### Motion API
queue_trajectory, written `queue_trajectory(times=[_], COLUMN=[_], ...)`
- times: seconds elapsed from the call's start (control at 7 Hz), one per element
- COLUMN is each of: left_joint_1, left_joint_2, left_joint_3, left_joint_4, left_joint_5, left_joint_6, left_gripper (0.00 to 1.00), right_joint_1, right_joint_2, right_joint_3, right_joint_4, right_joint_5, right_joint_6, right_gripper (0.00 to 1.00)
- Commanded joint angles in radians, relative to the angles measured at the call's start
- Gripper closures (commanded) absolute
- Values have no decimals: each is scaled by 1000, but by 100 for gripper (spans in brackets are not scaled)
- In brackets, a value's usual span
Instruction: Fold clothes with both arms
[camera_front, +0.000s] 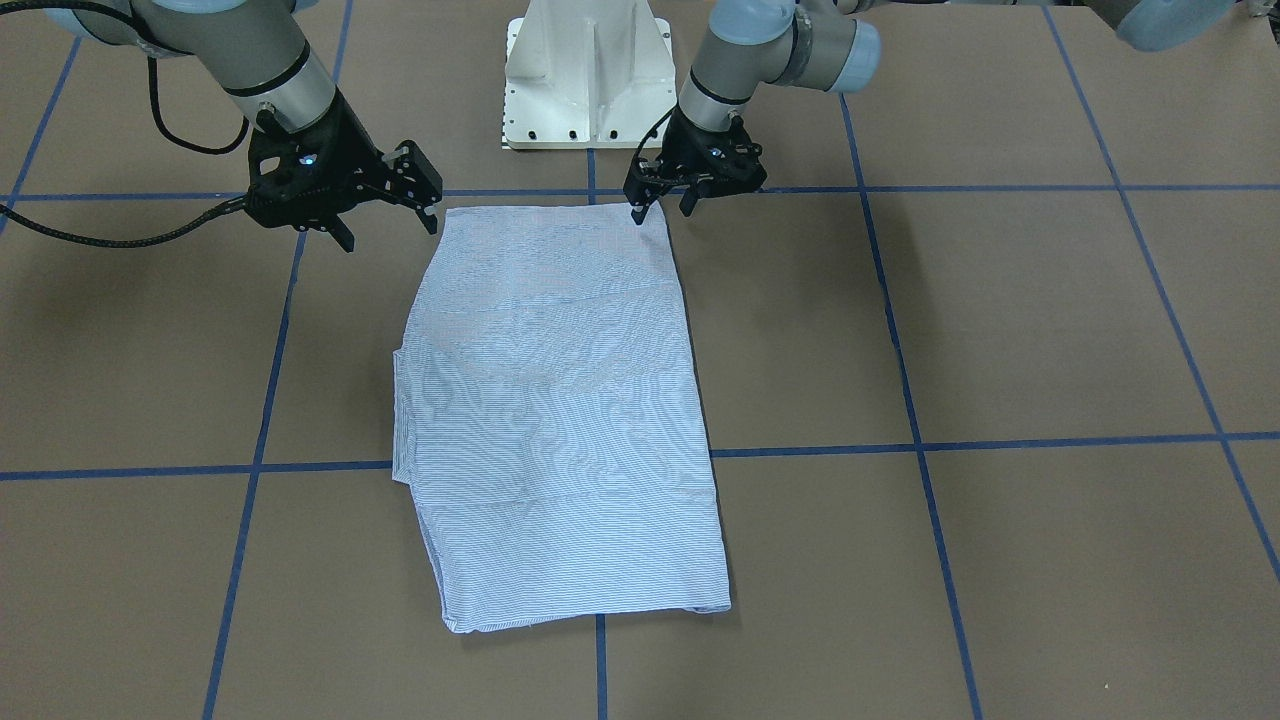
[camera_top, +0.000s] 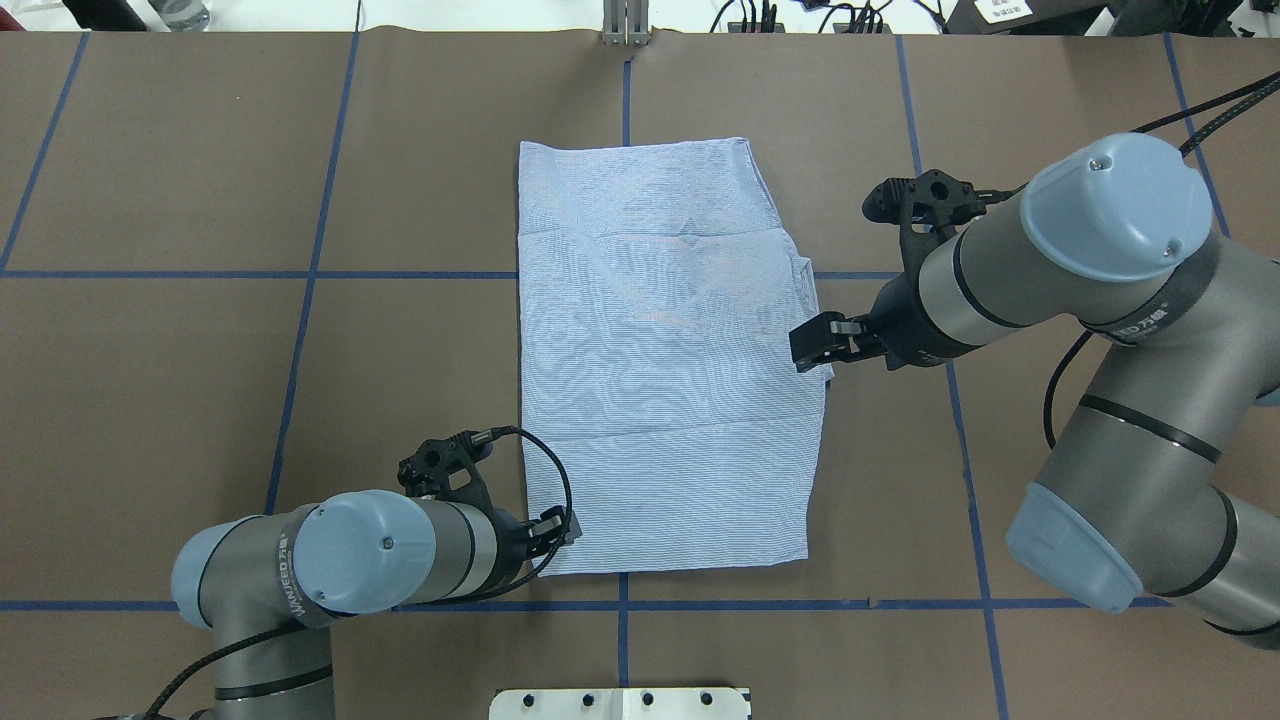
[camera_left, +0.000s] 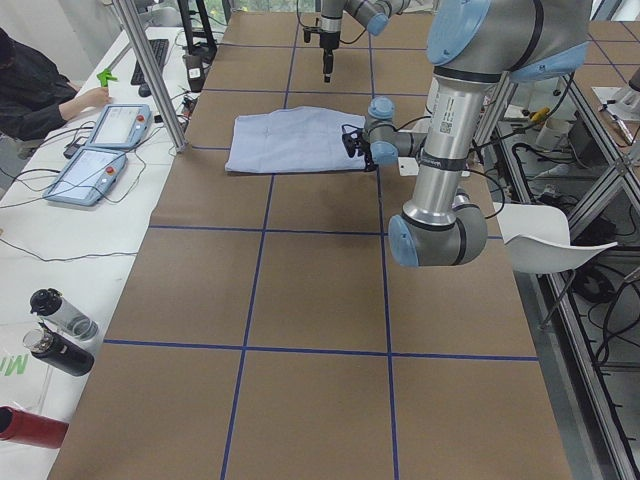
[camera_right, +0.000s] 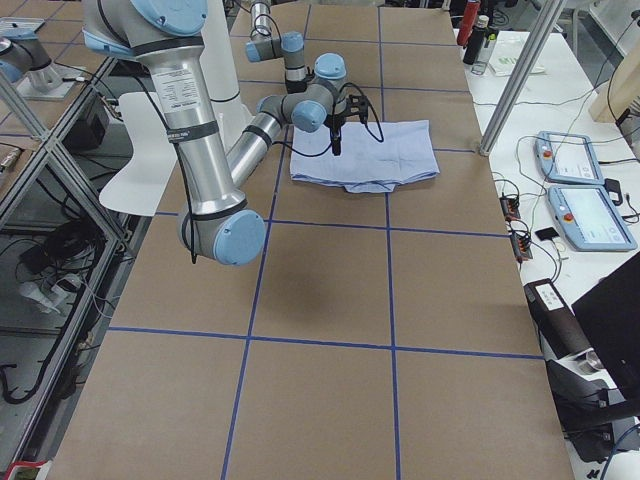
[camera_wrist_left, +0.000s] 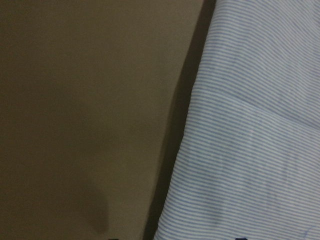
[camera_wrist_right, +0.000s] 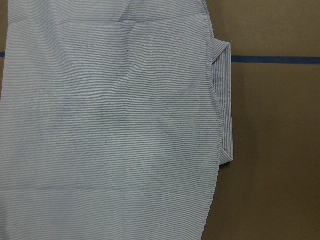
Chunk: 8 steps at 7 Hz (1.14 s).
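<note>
Straddling the near-left corner of the shirt (camera_front: 560, 400), your released left pincer (camera_front: 662, 212) looks set to pinch; right pincer (camera_front: 390, 232) hangs released.

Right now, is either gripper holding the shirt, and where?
Nothing held: left gripper open over a corner of the shirt; right gripper open, not touching it.

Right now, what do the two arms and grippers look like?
The left arm and right arm match: silver-grey tubes, light blue joint caps, black rings at the joints, white lettering near a cap. The left gripper and right gripper are black and two-fingered, each fed by a black cable running outside the arm.
</note>
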Motion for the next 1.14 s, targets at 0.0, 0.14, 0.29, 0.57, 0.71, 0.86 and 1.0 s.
queue_trajectory(times=[0.0,0.14,0.29,0.57,0.71,0.86,1.0], left_joint_1=[19,20,21,21,21,21,21], left_joint_2=[-4,-6,-9,-17,-18,-20,-18], left_joint_3=[5,13,20,25,25,25,23], left_joint_4=[0,-1,-1,-1,-1,-1,-1], left_joint_5=[0,0,0,0,0,0,0], left_joint_6=[0,0,0,0,0,0,0], left_gripper=[36,37,37,40,45,52,63], right_joint_1=[0,0,0,2,2,2,2], right_joint_2=[0,0,0,-1,-2,-2,-2], right_joint_3=[0,0,-2,9,10,10,10], right_joint_4=[0,0,0,0,0,0,0], right_joint_5=[0,0,0,3,3,3,3], right_joint_6=[0,0,0,0,0,0,0], right_gripper=[0,0,0,0,0,0,0])
